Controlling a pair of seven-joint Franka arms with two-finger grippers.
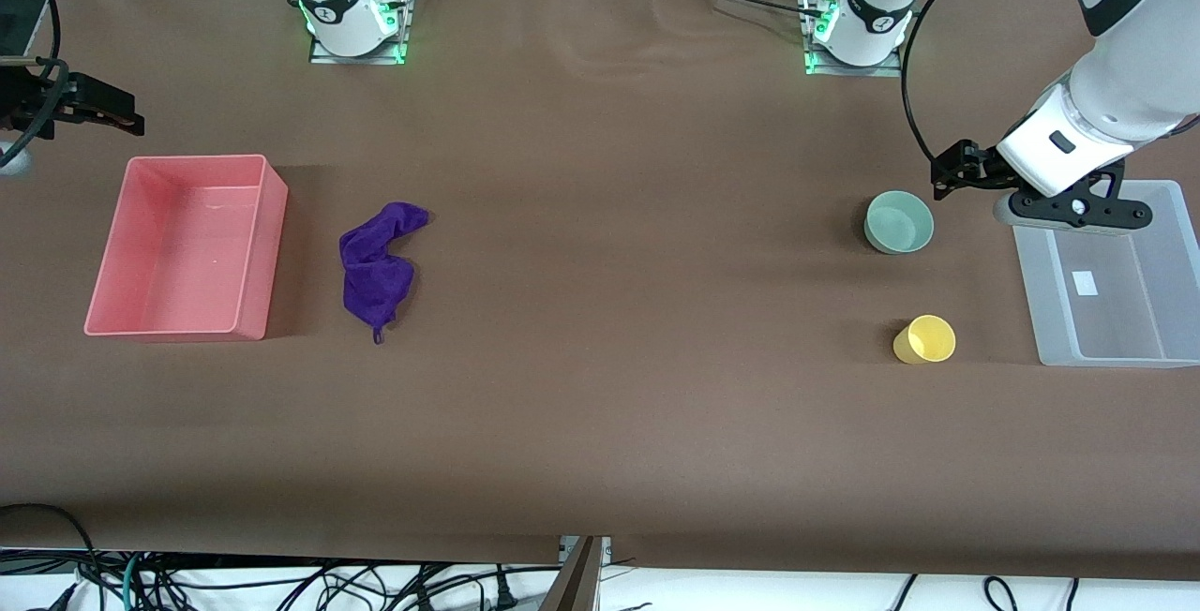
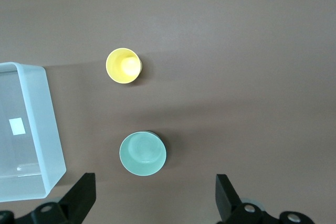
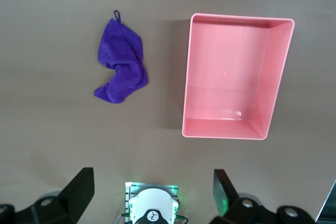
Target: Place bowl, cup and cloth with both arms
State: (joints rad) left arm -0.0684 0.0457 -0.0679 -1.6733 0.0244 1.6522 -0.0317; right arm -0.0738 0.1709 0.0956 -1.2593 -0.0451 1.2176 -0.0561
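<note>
The mint-green bowl [image 1: 899, 222] stands upright at the left arm's end of the table, and also shows in the left wrist view [image 2: 143, 153]. The yellow cup [image 1: 925, 339] stands upright nearer the front camera than the bowl; the left wrist view shows it too [image 2: 123, 65]. The purple cloth [image 1: 377, 264] lies crumpled beside the pink bin; the right wrist view shows it [image 3: 122, 66]. My left gripper [image 1: 1073, 211] hangs open and empty over the clear bin's corner beside the bowl [image 2: 155, 203]. My right gripper [image 1: 98, 112] hangs open and empty high at the right arm's end [image 3: 152, 192].
An empty pink bin [image 1: 270, 245] sits at the right arm's end [image 3: 186, 87]. An empty clear plastic bin [image 1: 1031, 292] sits at the left arm's end beside the bowl and cup [image 2: 47, 119]. The brown table stretches bare between cloth and bowl.
</note>
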